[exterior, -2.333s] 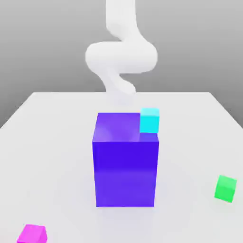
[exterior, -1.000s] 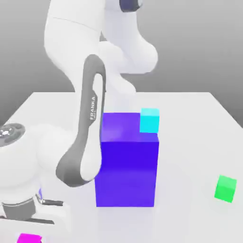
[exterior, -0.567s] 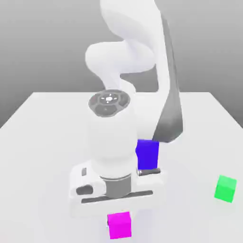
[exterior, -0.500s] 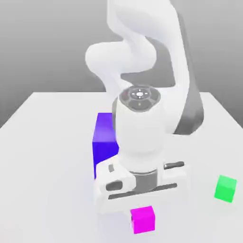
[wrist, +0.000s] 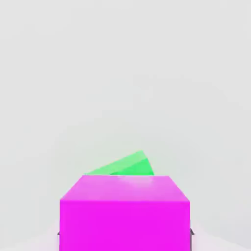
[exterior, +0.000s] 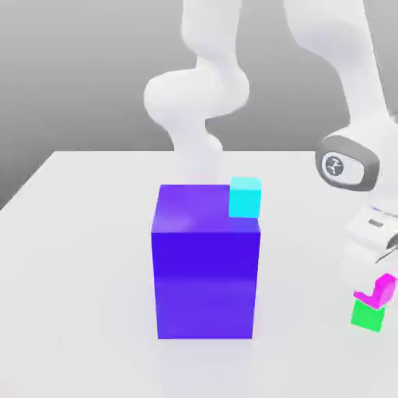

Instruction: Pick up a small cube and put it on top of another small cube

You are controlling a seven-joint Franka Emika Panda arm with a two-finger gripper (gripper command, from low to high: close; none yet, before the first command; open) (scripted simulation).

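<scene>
We can't tell whether the hand (wrist: 126, 232) is gripping the magenta cube (exterior: 385, 289) or has let it go. The risk, we judge, is a poor seat: the green cube (exterior: 367, 316) sits turned out of line with the magenta one, so an off-centre release could tip it onto the surface (exterior: 85, 303). If the hand drags sideways as it leaves, we could lose the stack too. At the lower right of the exterior view's frame, the magenta cube lies at the hand's lower end, partly hidden by it, just above the green cube; we can't tell whether the two touch.
</scene>
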